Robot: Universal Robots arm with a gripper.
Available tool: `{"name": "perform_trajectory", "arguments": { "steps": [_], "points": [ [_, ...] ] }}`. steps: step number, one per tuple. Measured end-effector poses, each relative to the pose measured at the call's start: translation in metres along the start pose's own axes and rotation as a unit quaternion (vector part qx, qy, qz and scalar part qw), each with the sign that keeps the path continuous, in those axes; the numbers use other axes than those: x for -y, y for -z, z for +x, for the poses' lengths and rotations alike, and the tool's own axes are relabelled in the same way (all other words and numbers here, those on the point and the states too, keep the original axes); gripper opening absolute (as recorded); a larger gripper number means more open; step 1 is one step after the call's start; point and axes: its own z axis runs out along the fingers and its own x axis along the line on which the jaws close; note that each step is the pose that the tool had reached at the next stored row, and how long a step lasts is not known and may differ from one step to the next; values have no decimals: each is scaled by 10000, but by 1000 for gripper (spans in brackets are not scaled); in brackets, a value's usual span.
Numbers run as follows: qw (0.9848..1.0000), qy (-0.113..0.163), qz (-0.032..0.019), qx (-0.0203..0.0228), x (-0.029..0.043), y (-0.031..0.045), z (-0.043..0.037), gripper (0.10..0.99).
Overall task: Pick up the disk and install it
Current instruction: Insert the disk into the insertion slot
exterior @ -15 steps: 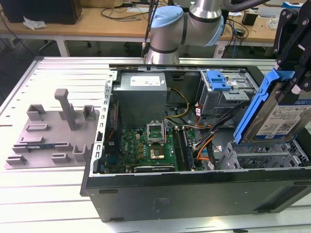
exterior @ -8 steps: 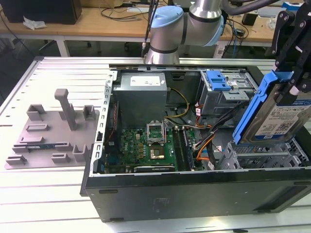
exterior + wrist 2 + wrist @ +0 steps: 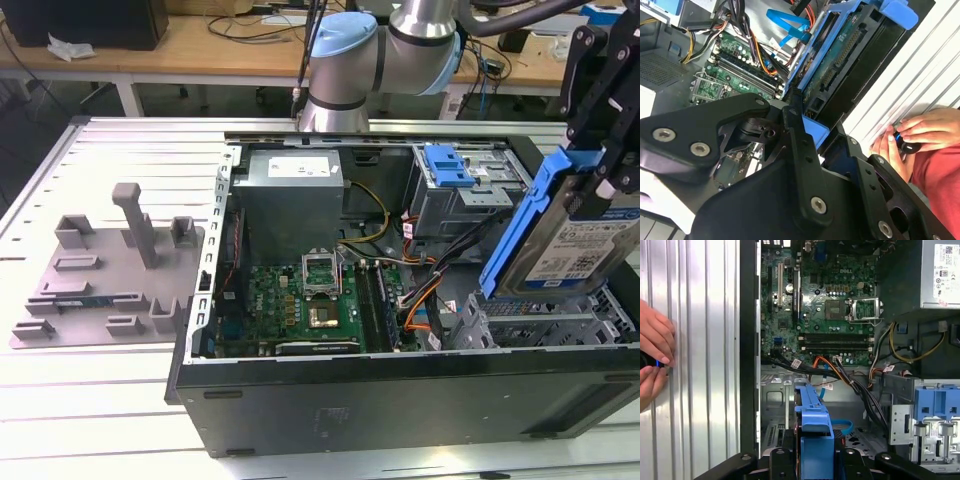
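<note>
Saw gripper (image 3: 603,150) at exterior view's right, jaws half open around disk (image 3: 578,250). Disk stood on edge, long axis steeply tilted: lower end pointed down at grey drive cage (image 3: 545,325), upper end up in gripper. Blue carrier ran along its edge. Disk hung just above cage, within open case (image 3: 400,400). Inside case I noted motherboard (image 3: 300,305), power supply (image 3: 290,195), cable bundle (image 3: 440,290). Person's hands (image 3: 652,360) lay on slatted table (image 3: 705,340) beside case
</note>
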Motion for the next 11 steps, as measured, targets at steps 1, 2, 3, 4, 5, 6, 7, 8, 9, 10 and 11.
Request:
{"name": "perform_trajectory", "arguments": {
  "steps": [1, 2, 3, 4, 5, 6, 7, 8, 9, 10, 11],
  "points": [
    [10000, -49, 2, -2, 0, -2, 1, 369],
    [10000, -92, 3, -3, 0, -4, 1, 369],
    [9999, -167, 6, -4, 1, -8, 2, 369],
    [9998, -179, 6, -5, 1, -10, 2, 369],
    [9998, -179, 6, -4, 1, -13, 1, 369],
    [9998, -179, 6, -4, 1, -16, -5, 369],
    [9998, -179, 6, -4, 1, -17, -7, 369],
    [9998, -179, 6, -4, 1, -18, -7, 369],
    [9998, -179, 6, -5, 1, -19, -7, 369],
    [9998, -179, 6, -5, 1, -21, -7, 369],
    [9998, -179, 6, -4, 0, -24, -8, 369]
  ]
}}
